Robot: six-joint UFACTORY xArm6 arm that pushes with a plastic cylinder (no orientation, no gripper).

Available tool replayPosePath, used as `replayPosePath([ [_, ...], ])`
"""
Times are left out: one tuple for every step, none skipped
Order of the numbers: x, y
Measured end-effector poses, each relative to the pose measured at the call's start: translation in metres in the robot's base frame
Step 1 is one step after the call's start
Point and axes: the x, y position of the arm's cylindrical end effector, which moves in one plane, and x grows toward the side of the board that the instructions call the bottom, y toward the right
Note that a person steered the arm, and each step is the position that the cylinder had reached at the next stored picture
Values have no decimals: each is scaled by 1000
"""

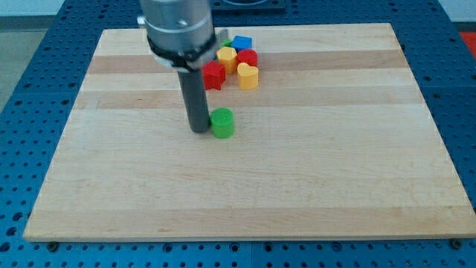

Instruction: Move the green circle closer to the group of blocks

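The green circle (222,123) lies near the middle of the wooden board (297,171). My tip (199,129) rests on the board right at the circle's left side, touching or almost touching it. The group of blocks sits toward the view's top: a red star-like block (214,74), a yellow block (248,76), a second yellow block (227,56), a red block (248,58) and a blue block (241,42). The arm's body (177,30) hides part of the group's left side.
The board lies on a blue perforated table (30,67) that shows on all sides. The group sits close to the board's top edge.
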Motion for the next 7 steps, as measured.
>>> replayPosePath([
  [24, -17],
  [10, 33],
  [-37, 39],
  [-86, 39],
  [-71, 45],
  [-77, 67],
  [-105, 93],
])
